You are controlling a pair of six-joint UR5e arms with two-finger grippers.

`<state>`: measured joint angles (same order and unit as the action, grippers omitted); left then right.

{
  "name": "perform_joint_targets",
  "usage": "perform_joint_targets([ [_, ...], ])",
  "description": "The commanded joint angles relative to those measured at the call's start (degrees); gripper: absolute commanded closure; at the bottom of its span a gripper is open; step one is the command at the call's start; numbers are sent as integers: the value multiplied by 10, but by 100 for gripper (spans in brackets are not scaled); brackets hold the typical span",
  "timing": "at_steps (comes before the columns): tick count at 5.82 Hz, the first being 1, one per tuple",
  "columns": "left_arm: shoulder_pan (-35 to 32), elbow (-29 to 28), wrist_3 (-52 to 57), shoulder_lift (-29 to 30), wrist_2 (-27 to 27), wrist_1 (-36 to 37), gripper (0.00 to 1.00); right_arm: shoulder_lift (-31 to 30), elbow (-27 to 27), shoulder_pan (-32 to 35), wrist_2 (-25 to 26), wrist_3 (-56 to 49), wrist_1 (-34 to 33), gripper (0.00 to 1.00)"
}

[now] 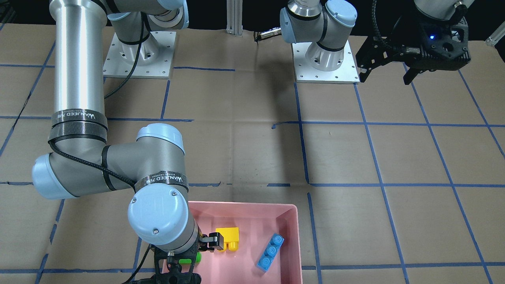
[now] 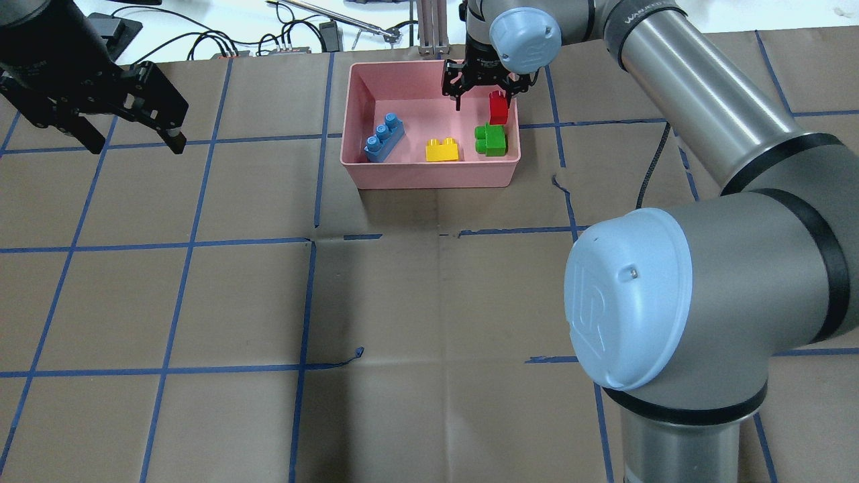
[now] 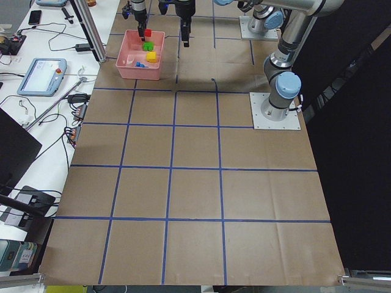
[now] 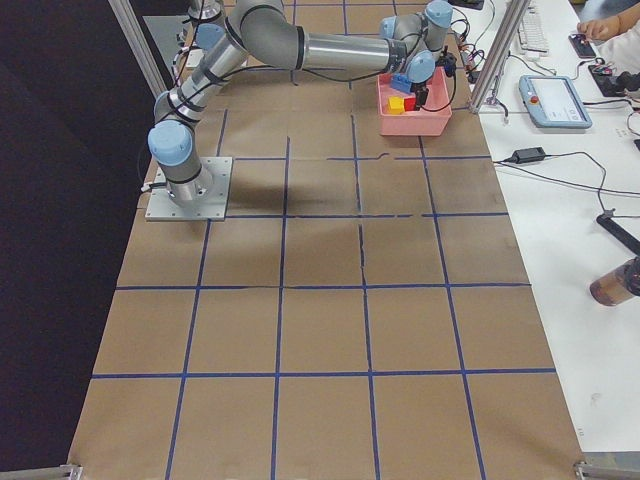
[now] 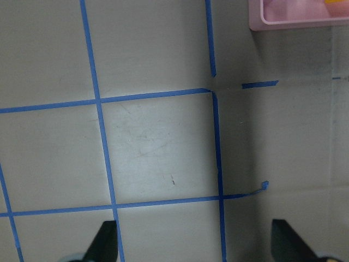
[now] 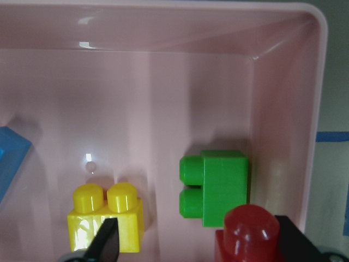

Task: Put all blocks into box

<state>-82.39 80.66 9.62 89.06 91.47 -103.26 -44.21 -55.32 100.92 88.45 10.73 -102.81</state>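
Note:
The pink box point(image 2: 429, 178) stands at the far middle of the table. In it lie the long blue brick point(image 2: 384, 137), the yellow brick point(image 2: 442, 150), the green brick point(image 2: 492, 139) and the small red brick point(image 2: 498, 107). My right gripper point(image 2: 484, 102) hangs over the box's far right part, open. In the right wrist view the red brick point(image 6: 248, 234) sits right beside one finger point(image 6: 294, 240), with the green brick point(image 6: 218, 185) and yellow brick point(image 6: 106, 218) beyond, and nothing is held. My left gripper point(image 2: 134, 144) is open and empty, high over the table's left side.
The right arm's long links point(image 2: 704, 87) stretch over the table's right half. Cables and small devices point(image 2: 295, 40) and an aluminium post point(image 2: 429, 27) lie behind the box. The two base plates point(image 1: 325, 63) are on the robot's side. Blue tape lines grid the brown table cover.

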Motion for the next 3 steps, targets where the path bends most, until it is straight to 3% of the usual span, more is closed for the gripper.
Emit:
perform_joint_targets([
  [1,0,9,-6,-8,7,-1,1,-12,0,9,0,36,6,0],
  [3,0,9,-5,-8,8,-2,1,-17,0,36,2,61,8,0],
])
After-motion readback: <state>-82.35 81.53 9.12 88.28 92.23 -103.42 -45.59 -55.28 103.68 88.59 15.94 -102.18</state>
